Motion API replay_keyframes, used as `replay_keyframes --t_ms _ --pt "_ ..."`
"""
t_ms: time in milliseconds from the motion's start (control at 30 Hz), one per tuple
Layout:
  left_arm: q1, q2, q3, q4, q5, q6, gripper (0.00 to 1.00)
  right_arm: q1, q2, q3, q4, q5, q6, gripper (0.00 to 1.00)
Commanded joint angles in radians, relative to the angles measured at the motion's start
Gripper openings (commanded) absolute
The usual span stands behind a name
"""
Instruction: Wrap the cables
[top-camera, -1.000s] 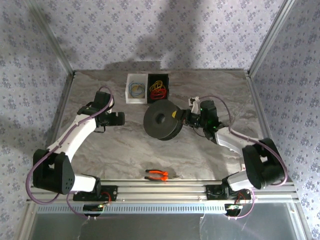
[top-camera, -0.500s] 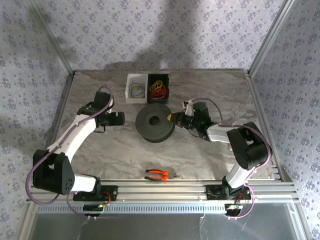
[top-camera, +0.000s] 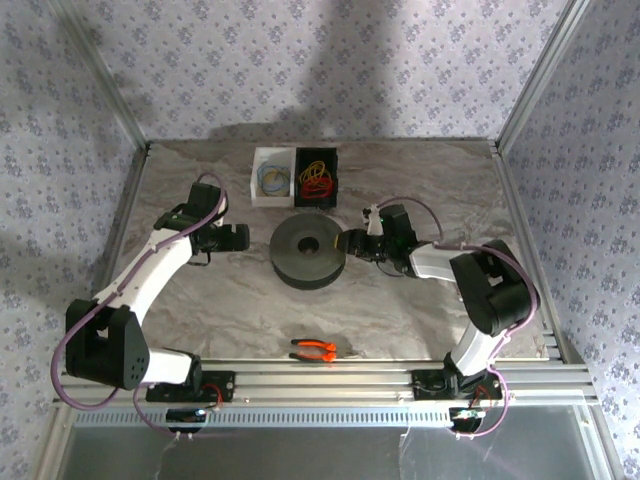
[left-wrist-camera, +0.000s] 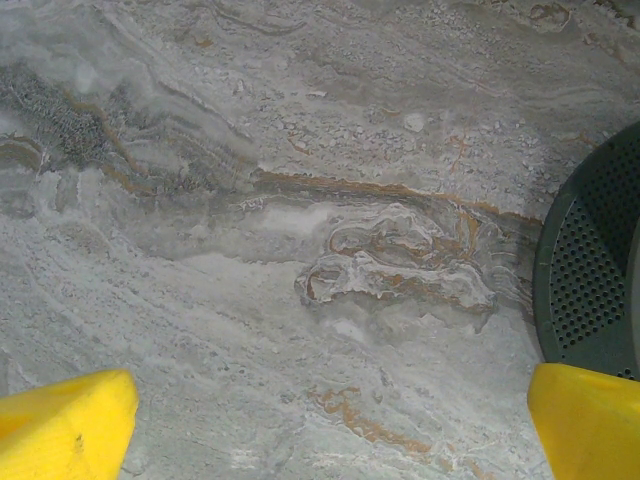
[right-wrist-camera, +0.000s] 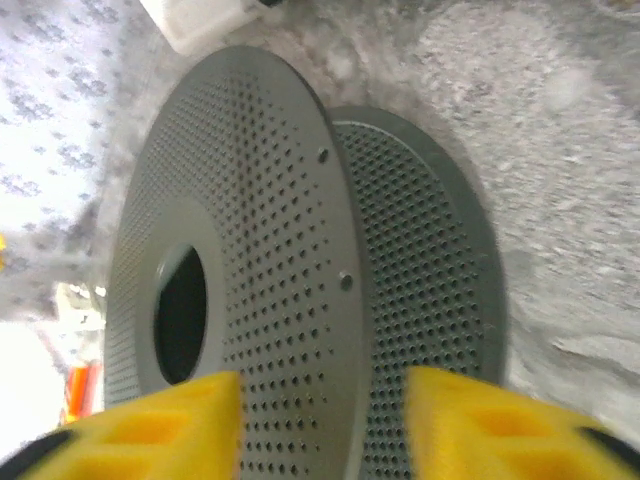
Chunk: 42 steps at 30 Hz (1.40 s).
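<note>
The perforated grey spool (top-camera: 296, 264) lies flat in the middle of the marble-patterned surface (top-camera: 420, 180), with open room around it. The right gripper (top-camera: 353, 244) is at its right rim, yellow fingers (right-wrist-camera: 150, 430) apart, the round flange's edge between them. The left gripper (top-camera: 240, 237), wide apart, is near its left side. The thin red cables (top-camera: 317, 186) lie coiled in the black bin (top-camera: 337, 170).

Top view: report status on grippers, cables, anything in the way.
Left gripper open over bare table. Right gripper open, astride rim of spool, spool lying flat. Red cables in black bin. Pliers at near edge, out of the way.
</note>
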Motion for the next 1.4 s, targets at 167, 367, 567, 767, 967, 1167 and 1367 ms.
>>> replay_keyframes --t_ms 167,367,567,767,967,1167,1367 --pt "-0.014 -0.009 0.027 -0.042 -0.014 0.018 1.0 0.0 -0.172 0.244 -0.414 0.174 -0.34 0.97" --pt "-0.019 -0.007 0.029 -0.042 -0.005 0.018 1.0 -0.013 -0.049 0.482 -0.502 0.202 -0.406 1.0" --pt "-0.021 -0.019 0.027 -0.051 -0.013 0.023 1.0 -0.01 0.153 0.728 -0.564 0.18 -0.377 1.0" --pt "-0.021 -0.033 0.019 -0.052 -0.021 0.026 1.0 0.008 0.289 0.871 -0.592 0.228 -0.338 1.0" --pt "-0.021 -0.035 0.015 -0.05 -0.021 0.029 1.0 0.015 0.406 0.998 -0.635 0.253 -0.357 0.91" --pt "-0.021 -0.041 0.008 -0.048 -0.023 0.029 1.0 0.022 0.486 1.076 -0.683 0.29 -0.378 0.74" --pt "-0.021 -0.041 0.007 -0.049 -0.024 0.029 1.0 0.023 0.541 1.132 -0.712 0.32 -0.398 0.65"
